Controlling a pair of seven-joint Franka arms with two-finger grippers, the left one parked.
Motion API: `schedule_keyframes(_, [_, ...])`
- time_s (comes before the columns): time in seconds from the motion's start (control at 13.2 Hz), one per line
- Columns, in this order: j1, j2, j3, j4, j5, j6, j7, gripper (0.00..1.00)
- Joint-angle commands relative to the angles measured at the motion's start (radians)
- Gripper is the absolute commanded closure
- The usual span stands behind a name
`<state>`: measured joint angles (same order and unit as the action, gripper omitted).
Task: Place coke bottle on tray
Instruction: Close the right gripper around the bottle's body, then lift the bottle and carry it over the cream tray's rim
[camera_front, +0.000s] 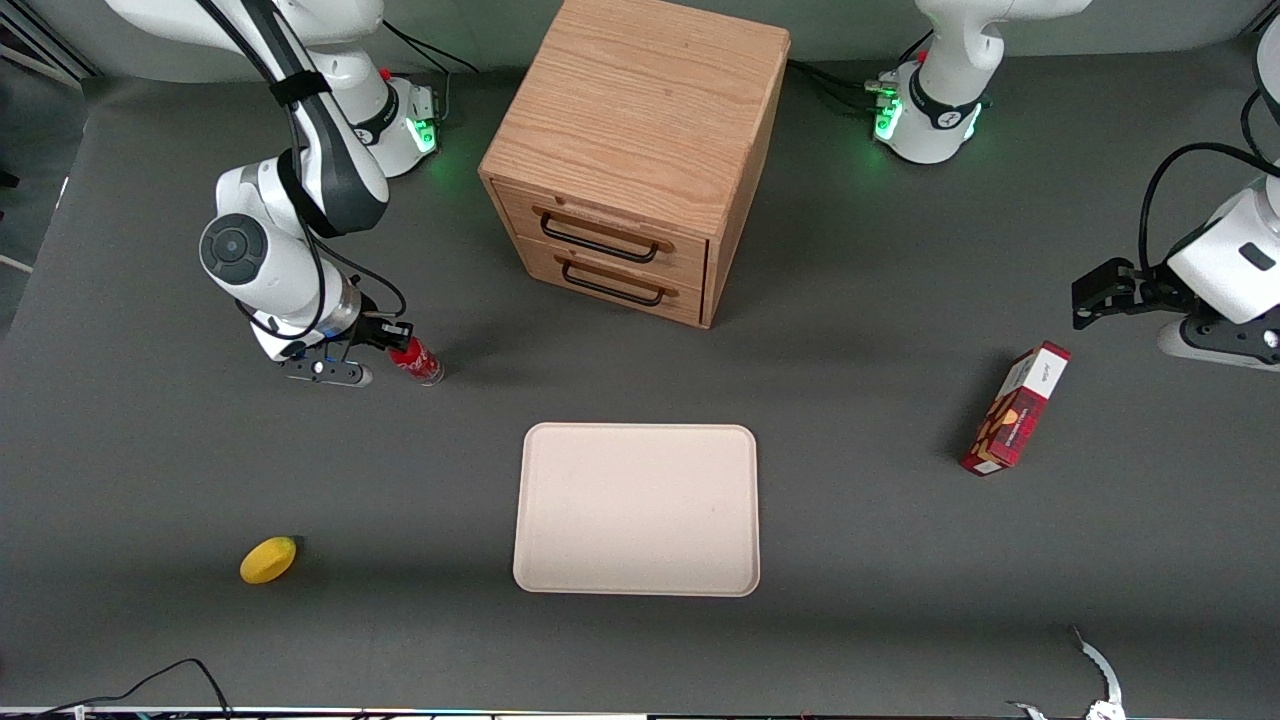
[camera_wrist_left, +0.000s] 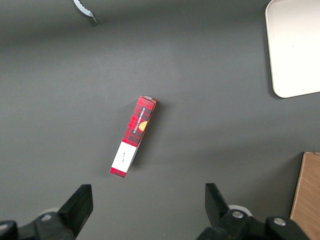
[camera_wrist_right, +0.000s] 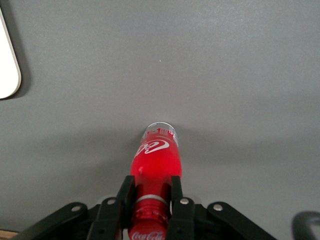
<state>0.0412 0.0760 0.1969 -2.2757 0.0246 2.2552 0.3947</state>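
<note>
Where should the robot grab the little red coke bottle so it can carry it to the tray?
Best at the narrow neck just under the cap, from above. The coke bottle stands on the table and is slimmest there, so two fingers fit either side. The gripper is placed exactly so, fingers pressed against the neck, nearer the working arm's end than the tray.

The working arm is built of rounded white shells with dark grey joint sections, and a grey disc caps the big elbow joint. Black cables run along it — strapped down by a black band near the top. Its white base glows green and carries a small red button. The end effector is black, with two flat fingers, silver screw heads on its body and a small blue light.
</note>
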Motion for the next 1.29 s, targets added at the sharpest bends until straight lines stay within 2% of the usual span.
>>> schedule_keyframes(0.0, [0.006, -0.059, 0.001, 0.068, -0.02, -0.122, 0.013, 1.0])
schedule_keyframes(0.23, [0.006, -0.05, 0.006, 0.339, -0.015, -0.388, 0.009, 1.0])
schedule_keyframes(0.45, [0.028, 0.023, 0.033, 0.595, -0.005, -0.465, 0.022, 1.0])
schedule_keyframes(0.61, [0.028, 0.187, 0.058, 0.855, 0.018, -0.558, 0.074, 1.0])
schedule_keyframes(0.76, [0.055, 0.385, 0.094, 1.124, 0.014, -0.634, 0.197, 1.0])
schedule_keyframes(0.98, [0.117, 0.617, 0.11, 1.346, 0.0, -0.574, 0.349, 1.0])
schedule_keyframes(1.21, [0.158, 0.77, 0.105, 1.371, -0.075, -0.329, 0.473, 1.0])
